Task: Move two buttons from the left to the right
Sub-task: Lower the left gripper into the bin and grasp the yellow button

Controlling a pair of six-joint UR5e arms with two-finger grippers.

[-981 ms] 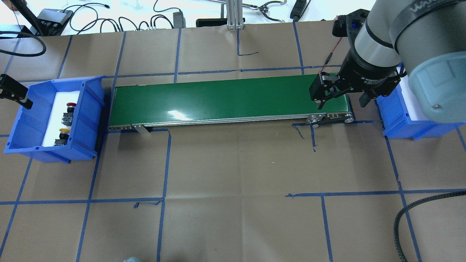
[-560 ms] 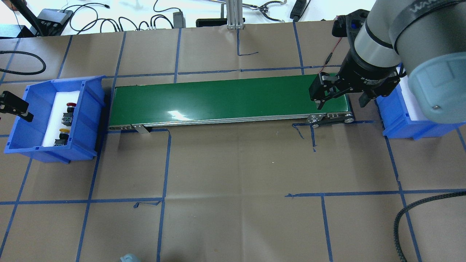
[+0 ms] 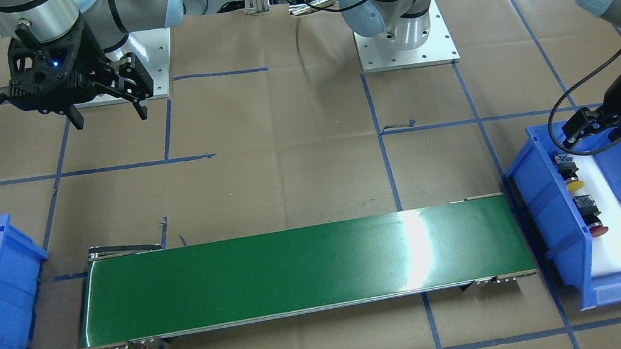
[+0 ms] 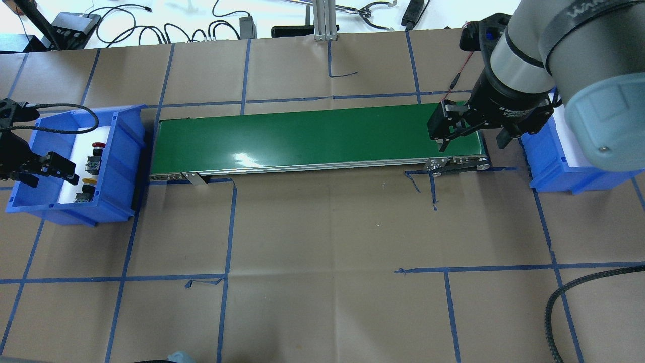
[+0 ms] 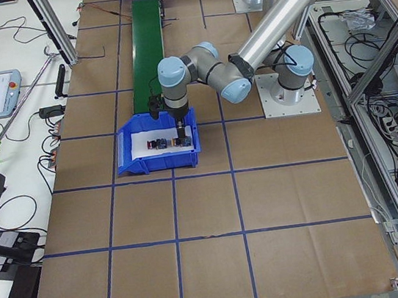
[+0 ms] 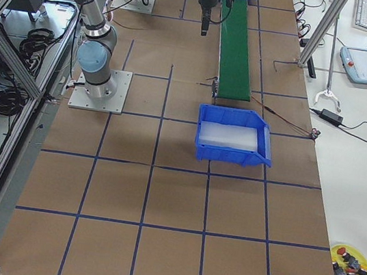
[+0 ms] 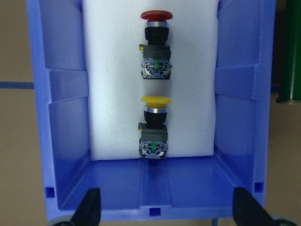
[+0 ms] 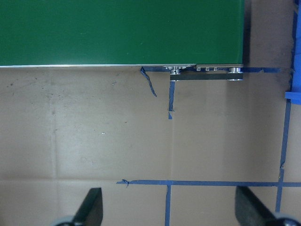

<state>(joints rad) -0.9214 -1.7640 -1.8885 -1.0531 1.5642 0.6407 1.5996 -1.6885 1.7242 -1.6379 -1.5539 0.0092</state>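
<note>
Two buttons lie on white foam in the left blue bin (image 4: 123,151), caps toward the far side. The red-capped button (image 7: 156,42) is farther from me and the yellow-capped button (image 7: 154,127) is nearer; both also show from overhead, red (image 4: 95,154) and yellow (image 4: 86,187). My left gripper (image 7: 167,212) hangs open over the bin's near end, above the yellow button (image 3: 570,172) and touching nothing. My right gripper (image 4: 473,141) stands open and empty over the table in front of the right part of the green conveyor (image 4: 312,138).
The right blue bin (image 4: 549,169), lined with white foam, sits past the conveyor's right end. Blue tape lines cross the brown paper table. A black cable (image 4: 569,297) lies at the front right. Cables and tools lie along the far edge.
My left gripper has come in from the left edge and now hangs over the left bin near the buttons. The right arm has not moved.
</note>
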